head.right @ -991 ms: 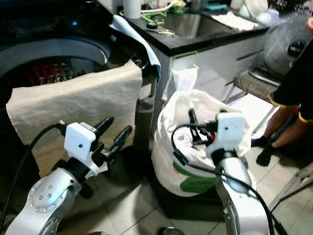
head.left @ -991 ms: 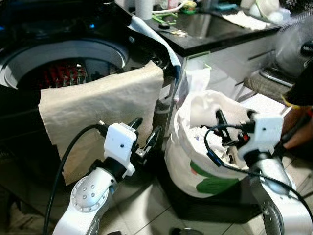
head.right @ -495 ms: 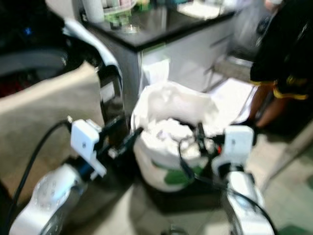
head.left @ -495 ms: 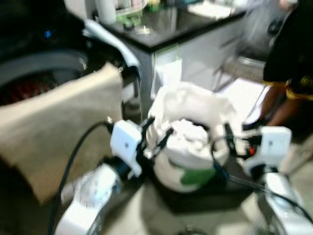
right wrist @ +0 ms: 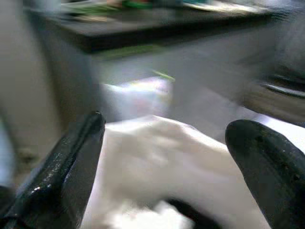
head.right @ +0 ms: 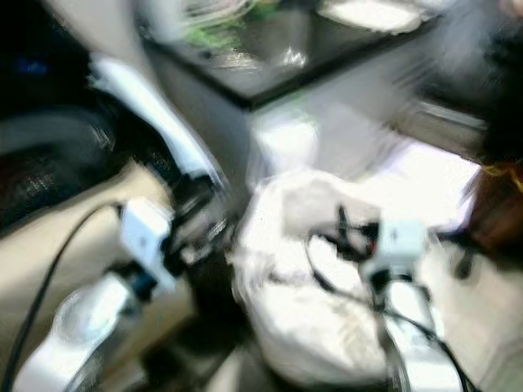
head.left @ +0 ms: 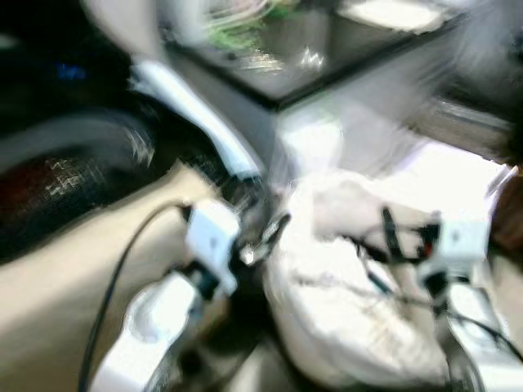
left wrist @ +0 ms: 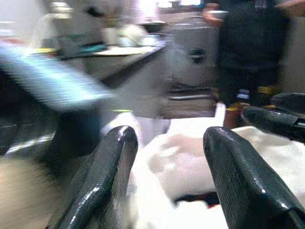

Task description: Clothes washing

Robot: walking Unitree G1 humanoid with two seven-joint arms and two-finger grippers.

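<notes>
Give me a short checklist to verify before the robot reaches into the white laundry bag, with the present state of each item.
1. Left gripper open and holding nothing: ok.
2. Right gripper open and holding nothing: ok.
3. White laundry bag in front of both grippers: ok.
4. Head views sharp enough to aim: not ok, they are blurred.
5. Person standing apart from the bag: cannot tell.
6. Beige cloth hanging securely on the washing machine: cannot tell.

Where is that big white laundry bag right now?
The laundry bag sits on a low black stand right of centre, below the dark counter, between the two grippers.
</notes>
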